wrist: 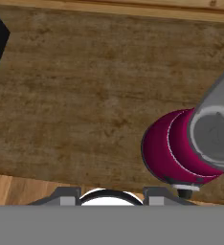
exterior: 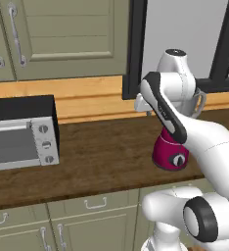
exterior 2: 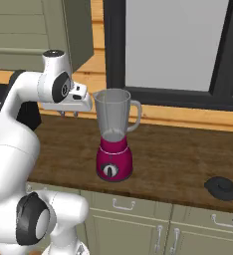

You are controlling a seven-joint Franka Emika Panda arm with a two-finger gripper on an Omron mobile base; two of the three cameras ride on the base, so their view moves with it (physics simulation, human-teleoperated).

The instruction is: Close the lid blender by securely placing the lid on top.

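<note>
Left base view: the arm hides most of the blender (exterior: 171, 153). Right base view: the gripper (exterior 2: 68, 113) hangs empty beside the jar, jaw gap unclear, while the lid (exterior 2: 221, 188) lies well apart on the counter (exterior 2: 178, 154). Swinging over could clip the jar. Hand view: blender sits close below.

No text, label, brand, number or sign is showing legibly anywhere in these views. The blender (exterior 2: 114, 149) is bearing a black dial on its magenta base, but no markings around it are resolving into anything readable. The toaster oven (exterior: 21, 132), sitting at about 9 o'clock in the left base view, is showing three knobs with no legible figures beside them.
</note>
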